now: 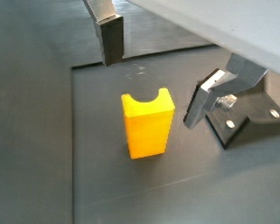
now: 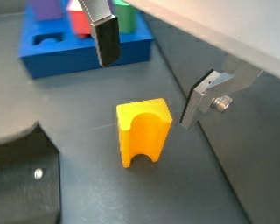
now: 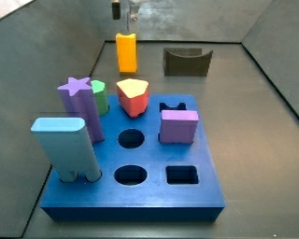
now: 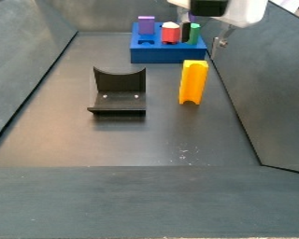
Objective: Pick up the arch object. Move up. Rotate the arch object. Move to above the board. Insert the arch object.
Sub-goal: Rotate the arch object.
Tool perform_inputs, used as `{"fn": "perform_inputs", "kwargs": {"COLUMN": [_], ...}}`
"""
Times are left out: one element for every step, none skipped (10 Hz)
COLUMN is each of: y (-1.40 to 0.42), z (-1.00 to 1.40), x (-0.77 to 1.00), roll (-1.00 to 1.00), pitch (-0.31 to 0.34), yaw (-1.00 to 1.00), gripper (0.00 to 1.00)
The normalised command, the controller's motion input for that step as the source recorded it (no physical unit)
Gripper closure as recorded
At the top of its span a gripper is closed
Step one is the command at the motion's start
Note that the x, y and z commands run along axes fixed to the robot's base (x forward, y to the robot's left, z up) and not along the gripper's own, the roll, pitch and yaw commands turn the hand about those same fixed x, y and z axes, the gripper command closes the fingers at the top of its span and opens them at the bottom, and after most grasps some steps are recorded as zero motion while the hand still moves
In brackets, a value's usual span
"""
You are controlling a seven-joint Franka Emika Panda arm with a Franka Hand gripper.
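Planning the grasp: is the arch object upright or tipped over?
Upright: the arch object stands on end on the floor, with the gripper above it.

My wrist cameras look steeply down past the gripper (image 1: 154, 59) at the arch object (image 1: 147, 126), close. One side camera sits behind the board (image 3: 134, 177), facing the far wall; another faces back, the board (image 4: 171, 49) distant. All share the arch object.

Standing upright on the dark surface (image 1: 60, 131): yellow arch block (image 1: 146, 126), notch sideways, tool (image 1: 154, 52) hovering apart, empty.
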Motion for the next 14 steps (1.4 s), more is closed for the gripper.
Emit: {"fn": "perform_inputs", "kwargs": {"y": [-0.01, -0.01, -0.01, -0.01, -0.01, -0.01, -0.01, -0.01, -0.01, 0.00, -0.01, -0.01, -0.01, -0.01], "z": [-0.04, -0.04, -0.03, -0.03, -0.03, -0.03, -0.03, -0.03, -0.03, -0.03, -0.03, -0.03, -0.04, -0.04], "x": [0.04, 0.04, 0.04, 0.04, 0.04, 0.04, 0.04, 0.04, 0.04, 0.04, 0.04, 0.04, 0.04, 0.04], "roll": [0.00, 0.00, 0.00, 0.00, 0.00, 0.00, 0.00, 0.00, 0.00, 0.00, 0.01, 0.01, 0.01, 0.01], "pitch": [-0.009, -0.010, -0.011, -0.012, -0.013, -0.014, -0.016, -0.018, -0.022, -0.025, -0.034, -0.036, -0.035, -0.035], "yaw": [1.00, 1.00, 1.00, 1.00, 1.00, 1.00, 1.00, 1.00, 1.00, 1.00, 1.00, 0.90, 0.48, 0.34], "gripper": [0.00, 0.00, 0.00, 0.00, 0.00, 0.00, 0.00, 0.00, 0.00, 0.00, 0.00, 0.00, 0.00, 0.00]}}
